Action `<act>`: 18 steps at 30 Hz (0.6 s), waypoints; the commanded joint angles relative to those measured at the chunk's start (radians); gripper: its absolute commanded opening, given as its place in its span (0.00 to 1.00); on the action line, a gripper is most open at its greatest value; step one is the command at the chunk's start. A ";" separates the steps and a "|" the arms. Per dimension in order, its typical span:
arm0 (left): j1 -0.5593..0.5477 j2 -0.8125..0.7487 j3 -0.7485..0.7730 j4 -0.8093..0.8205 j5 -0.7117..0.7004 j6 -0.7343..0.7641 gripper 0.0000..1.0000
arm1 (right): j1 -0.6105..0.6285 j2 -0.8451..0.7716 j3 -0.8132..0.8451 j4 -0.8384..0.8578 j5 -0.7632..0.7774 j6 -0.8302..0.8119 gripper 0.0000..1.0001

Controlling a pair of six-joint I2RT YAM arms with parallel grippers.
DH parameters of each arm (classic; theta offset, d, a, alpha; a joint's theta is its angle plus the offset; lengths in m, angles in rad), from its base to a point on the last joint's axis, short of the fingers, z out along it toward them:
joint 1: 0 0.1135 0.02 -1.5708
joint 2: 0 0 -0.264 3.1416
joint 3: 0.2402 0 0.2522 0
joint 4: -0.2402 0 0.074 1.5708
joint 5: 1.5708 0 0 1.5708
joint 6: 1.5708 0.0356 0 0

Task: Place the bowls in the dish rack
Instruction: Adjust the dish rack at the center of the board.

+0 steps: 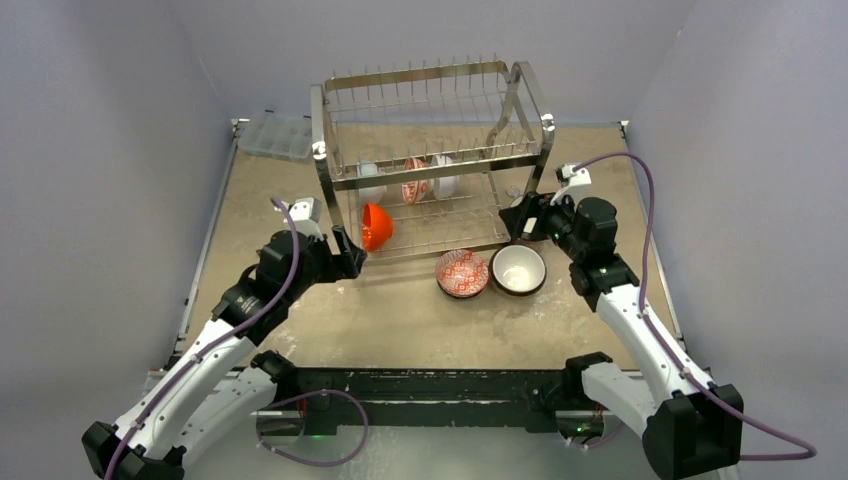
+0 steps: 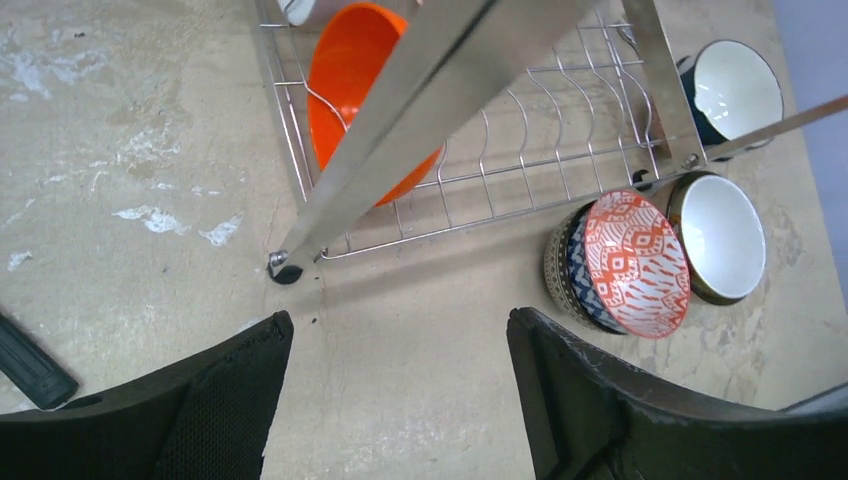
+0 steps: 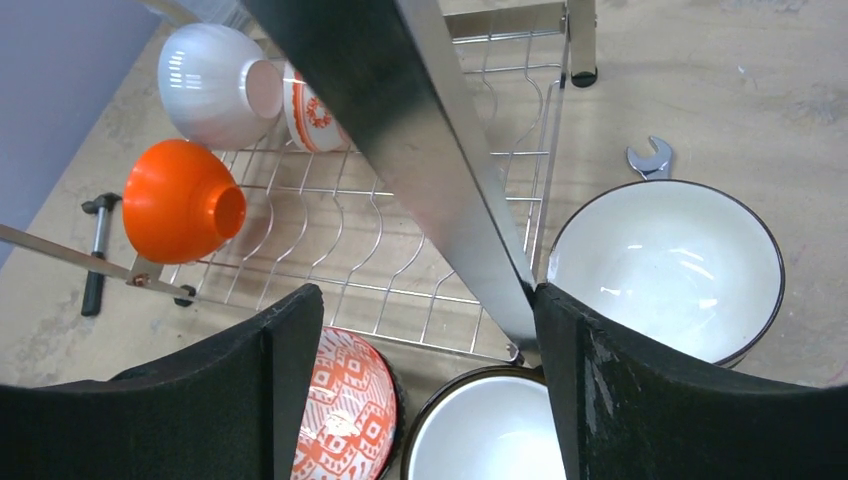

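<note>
**Q:** Where are the bowls?

**A:** The dish rack [image 1: 320,130] stands at the far middle of the table [image 1: 400,320]. An orange bowl [image 1: 376,226] stands on edge at the left end of its lower tier. Behind it on the same tier is a row of bowls on edge, among them a red floral bowl [image 1: 415,182] with a pale bowl on either side. On the table just in front of the rack, a red-patterned bowl [image 1: 462,272] sits beside a brown-rimmed white bowl [image 1: 519,268].

**Q:** What is hidden or cut off?

**A:** The left wrist view shows the red-patterned bowl nested in a dark-patterned bowl [image 2: 562,262], of which only a sliver shows. A dark-rimmed white bowl [image 3: 665,270] sits by the rack's right front leg, and in the overhead view the right arm covers that spot. A wrench [image 3: 650,158] peeks out from behind this bowl. A rack post slants across both wrist views and blocks part of the orange bowl in the left one.

**Q:** And the grippers?

**A:** The left gripper [image 2: 398,320] is spread wide with nothing between its fingers, over bare table near the rack's front left foot. The right gripper [image 3: 428,295] is also spread wide. The post runs through its gap, and I cannot tell whether a finger touches it.
</note>
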 commanded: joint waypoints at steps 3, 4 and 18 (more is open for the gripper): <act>-0.004 -0.074 -0.017 0.057 0.218 0.099 0.71 | 0.014 0.115 0.065 0.037 -0.093 -0.021 0.67; -0.005 -0.088 -0.029 0.079 0.261 0.106 0.70 | 0.013 0.142 0.085 0.054 -0.099 -0.028 0.61; -0.005 -0.120 -0.067 0.293 0.510 0.168 0.68 | 0.033 0.540 0.359 0.174 -0.264 0.029 0.32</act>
